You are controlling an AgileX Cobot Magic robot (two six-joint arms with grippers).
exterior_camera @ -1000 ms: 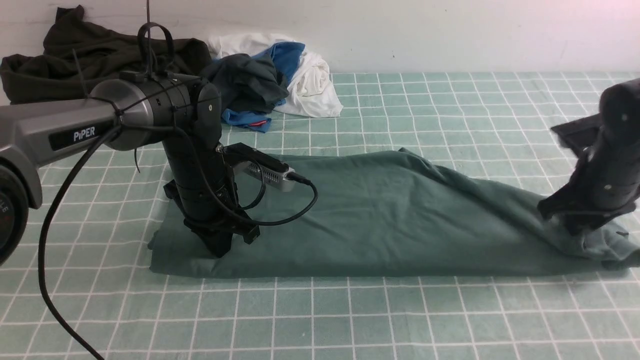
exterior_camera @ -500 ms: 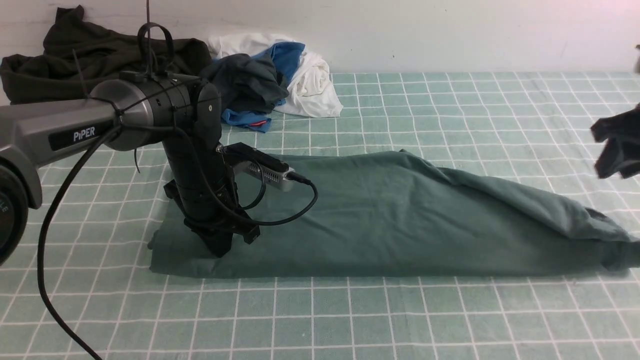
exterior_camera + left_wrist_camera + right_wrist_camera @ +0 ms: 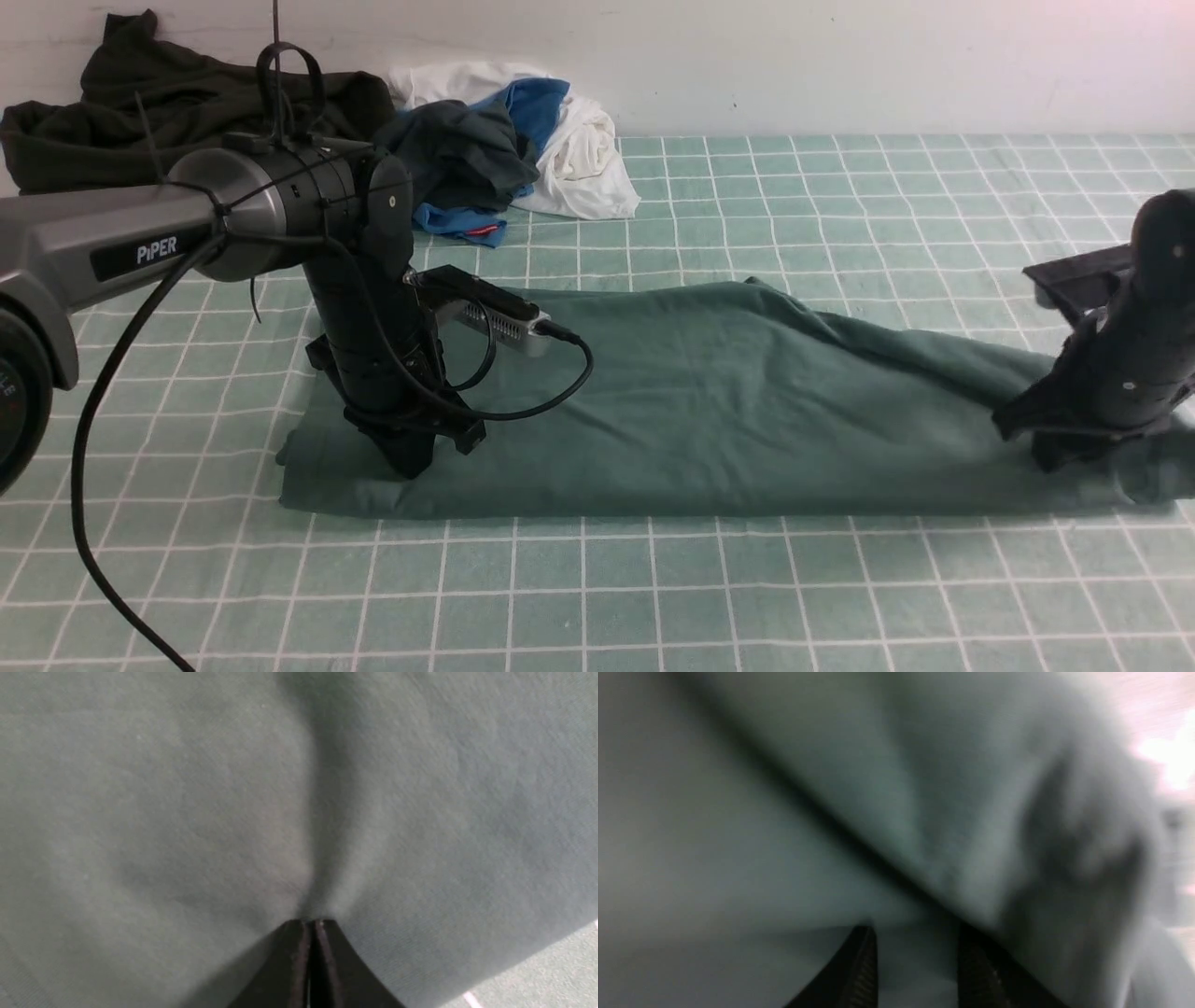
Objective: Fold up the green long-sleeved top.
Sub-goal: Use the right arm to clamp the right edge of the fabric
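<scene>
The green long-sleeved top point(image 3: 728, 401) lies folded into a long strip across the checked table. My left gripper point(image 3: 411, 467) points down onto the strip's left end. In the left wrist view its jaws point(image 3: 310, 921) are shut, with a crease of the green fabric point(image 3: 187, 812) running into the tips. At the strip's right end, my right gripper point(image 3: 1060, 457) is lowered onto the cloth. Its jaws point(image 3: 917, 931) stand apart in the blurred right wrist view, with the top's fabric point(image 3: 738, 835) between and beyond them.
A very dark olive garment point(image 3: 187, 103) is heaped at the back left against the wall. Beside it is a pile of dark grey, blue and white clothes point(image 3: 523, 149). The green checked tablecloth point(image 3: 653, 597) stretches in front of the top.
The right gripper left the top's right end, rose toward the right edge, and has come back down onto that end. The left arm has not moved.
</scene>
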